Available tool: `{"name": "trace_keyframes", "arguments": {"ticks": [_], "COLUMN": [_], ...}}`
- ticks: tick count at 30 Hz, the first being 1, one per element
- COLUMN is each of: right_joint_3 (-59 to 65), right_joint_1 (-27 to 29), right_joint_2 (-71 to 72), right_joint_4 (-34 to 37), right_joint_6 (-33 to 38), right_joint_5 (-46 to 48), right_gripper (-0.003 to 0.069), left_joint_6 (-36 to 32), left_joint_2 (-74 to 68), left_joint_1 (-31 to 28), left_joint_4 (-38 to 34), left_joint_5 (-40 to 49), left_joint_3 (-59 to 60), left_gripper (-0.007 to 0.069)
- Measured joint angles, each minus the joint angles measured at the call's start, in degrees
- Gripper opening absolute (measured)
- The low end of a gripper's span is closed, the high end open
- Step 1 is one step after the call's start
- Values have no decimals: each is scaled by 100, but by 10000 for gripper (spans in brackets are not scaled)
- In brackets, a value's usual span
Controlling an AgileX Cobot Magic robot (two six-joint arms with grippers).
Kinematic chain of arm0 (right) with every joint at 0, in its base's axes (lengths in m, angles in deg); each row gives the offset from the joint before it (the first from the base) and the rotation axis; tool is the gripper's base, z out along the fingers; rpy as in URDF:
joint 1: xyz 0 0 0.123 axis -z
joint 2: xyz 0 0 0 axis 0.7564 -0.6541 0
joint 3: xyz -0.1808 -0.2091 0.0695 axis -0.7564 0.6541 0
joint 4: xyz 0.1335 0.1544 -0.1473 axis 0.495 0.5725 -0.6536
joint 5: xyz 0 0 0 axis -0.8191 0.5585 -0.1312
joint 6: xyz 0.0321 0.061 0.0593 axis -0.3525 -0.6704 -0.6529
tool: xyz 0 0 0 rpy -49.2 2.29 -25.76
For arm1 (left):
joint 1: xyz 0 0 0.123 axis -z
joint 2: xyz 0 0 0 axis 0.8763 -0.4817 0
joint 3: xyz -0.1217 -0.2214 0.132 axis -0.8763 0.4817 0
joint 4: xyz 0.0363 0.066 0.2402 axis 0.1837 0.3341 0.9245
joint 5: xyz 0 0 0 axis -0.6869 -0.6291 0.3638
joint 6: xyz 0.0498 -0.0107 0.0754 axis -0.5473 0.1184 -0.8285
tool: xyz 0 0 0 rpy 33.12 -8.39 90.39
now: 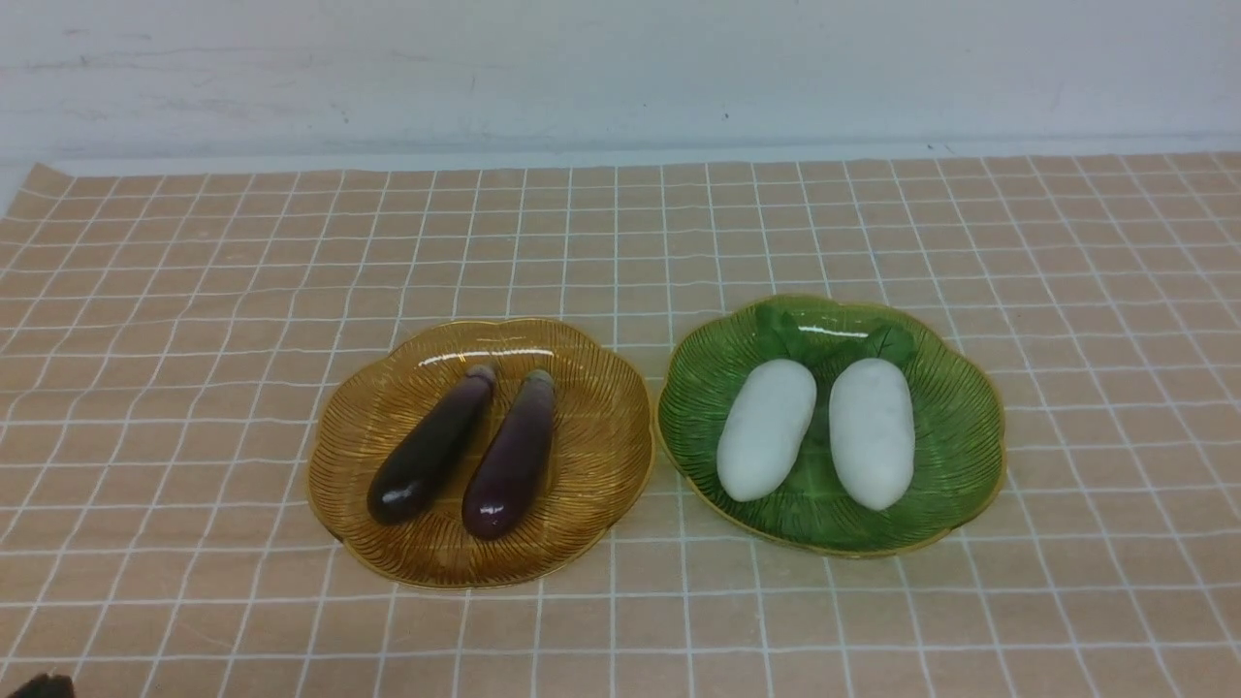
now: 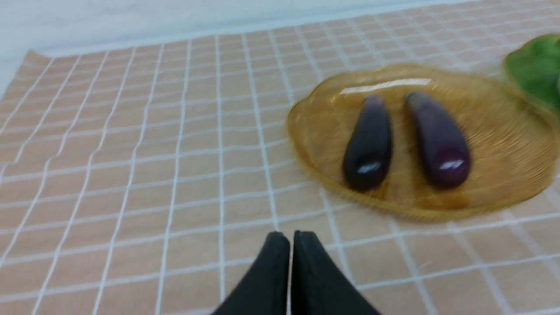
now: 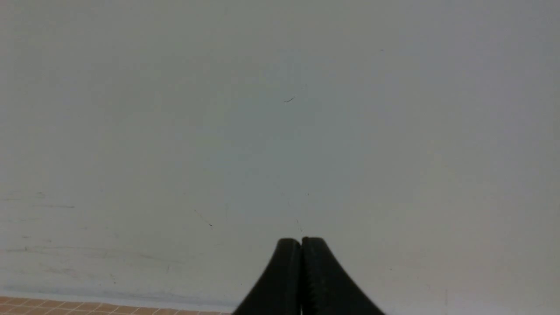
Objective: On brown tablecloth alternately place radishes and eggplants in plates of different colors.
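Note:
On the brown tablecloth (image 1: 194,368), the amber plate (image 1: 601,436) holds two dark purple eggplants (image 1: 431,446) (image 1: 511,456) side by side. The green plate (image 1: 960,436) to its right holds two white radishes (image 1: 768,428) (image 1: 872,432). In the left wrist view the amber plate (image 2: 503,144) and both eggplants (image 2: 369,142) (image 2: 439,139) show ahead of my left gripper (image 2: 291,238), which is shut and empty above the cloth. My right gripper (image 3: 301,243) is shut and empty, facing the wall. Only a dark bit of the left arm (image 1: 39,686) shows in the front view.
A white wall (image 1: 620,68) runs along the back edge of the cloth. A corner of the green plate (image 2: 536,70) shows in the left wrist view. The cloth's back edge (image 3: 87,304) shows in the right wrist view.

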Motion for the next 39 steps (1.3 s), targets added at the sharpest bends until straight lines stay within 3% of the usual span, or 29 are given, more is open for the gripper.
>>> {"name": "trace_keyframes", "arguments": {"ticks": [6, 39], "right_joint_3": [2, 7], "right_joint_1": [0, 0], "right_joint_2": [0, 0], "right_joint_4": [0, -130], "right_joint_6": [0, 24], "right_joint_5": [13, 42], "right_gripper": [-15, -15], "left_joint_6": [-113, -119], "left_joint_2": [98, 102], "left_joint_1": [-296, -293], "left_joint_4": [-90, -105], "left_joint_5": [-244, -331], "left_joint_3": [588, 605], "left_gripper": [-4, -4]}}
